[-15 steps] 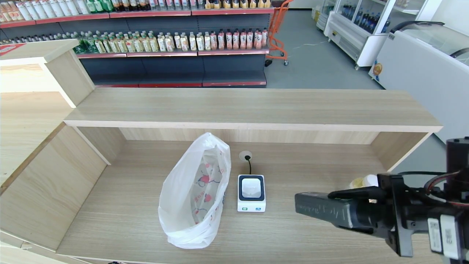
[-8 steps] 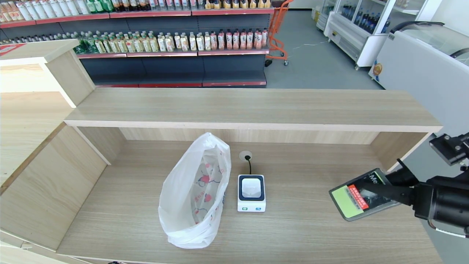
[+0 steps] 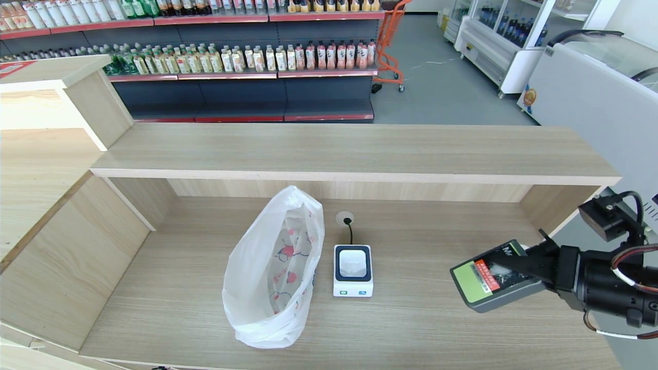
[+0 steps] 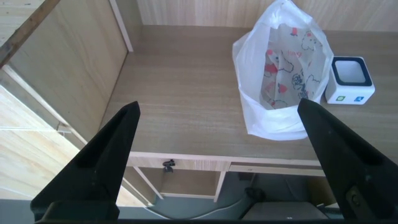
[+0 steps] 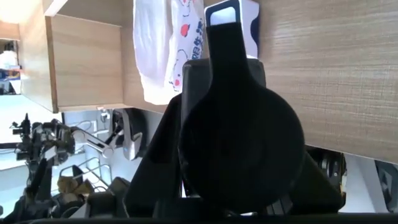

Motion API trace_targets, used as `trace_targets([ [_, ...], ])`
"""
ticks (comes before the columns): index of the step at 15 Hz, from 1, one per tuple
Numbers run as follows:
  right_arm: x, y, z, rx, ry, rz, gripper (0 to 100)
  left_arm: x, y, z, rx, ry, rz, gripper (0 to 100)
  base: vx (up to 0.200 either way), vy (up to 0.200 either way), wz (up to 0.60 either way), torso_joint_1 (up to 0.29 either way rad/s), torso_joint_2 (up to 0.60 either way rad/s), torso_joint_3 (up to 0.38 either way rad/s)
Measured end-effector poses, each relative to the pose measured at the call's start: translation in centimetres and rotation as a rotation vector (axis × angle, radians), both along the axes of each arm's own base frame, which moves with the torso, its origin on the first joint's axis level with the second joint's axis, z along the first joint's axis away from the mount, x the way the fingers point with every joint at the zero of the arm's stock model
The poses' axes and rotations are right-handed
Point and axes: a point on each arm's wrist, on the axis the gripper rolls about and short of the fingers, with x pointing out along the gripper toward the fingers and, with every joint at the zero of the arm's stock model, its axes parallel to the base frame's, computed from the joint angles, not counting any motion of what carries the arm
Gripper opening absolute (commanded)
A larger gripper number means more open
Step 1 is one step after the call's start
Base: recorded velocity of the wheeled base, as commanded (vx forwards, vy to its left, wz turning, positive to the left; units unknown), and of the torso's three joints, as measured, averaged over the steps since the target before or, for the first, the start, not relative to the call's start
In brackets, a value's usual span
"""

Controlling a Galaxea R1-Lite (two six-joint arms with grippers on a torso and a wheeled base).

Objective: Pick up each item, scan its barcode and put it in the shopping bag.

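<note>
The dark box (image 3: 473, 283) with a green and red label is pinched between the jaws of the right gripper (image 3: 506, 271). It is tilted with its label face up and held above the counter (image 3: 411, 329). The scanner (image 3: 352, 270) stands well apart, out beyond the box's free end. The shopping bag (image 3: 272, 267) stands just beside the scanner on the side away from those jaws, mouth open. The left gripper (image 4: 217, 109) has its jaws spread wide, with the bag and scanner lower down on the counter beyond them.

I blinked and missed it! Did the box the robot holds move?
Yes. The box in the right gripper swung right, away from the scanner, then crept back a little toward it.
</note>
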Motion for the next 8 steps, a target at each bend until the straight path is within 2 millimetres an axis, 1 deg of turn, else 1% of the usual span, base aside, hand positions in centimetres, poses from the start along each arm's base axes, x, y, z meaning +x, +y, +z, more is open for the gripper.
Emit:
trace_targets([
  [2, -0.06, 0.0, 0.04, 0.01, 0.006, -0.005, 0, 0.0, 0.0, 0.0, 0.0, 0.0, 0.0, 100, 0.0, 0.0, 0.0, 0.0, 0.0, 0.0],
  [6, -0.2, -0.09, 0.12, 0.035, 0.022, -0.023, 0, 0.0, 0.0, -0.01, 0.0, 0.0, 0.001, 100, 0.0, 0.2, 0.0, 0.005, 0.0, 0.002],
  [8, 0.05, -0.06, 0.16, 0.032, 0.019, -0.033, 0, 0.01, 0.0, -0.02, 0.001, 0.001, -0.001, 100, 0.0, 0.0, 0.0, 0.0, 0.0, 0.0],
])
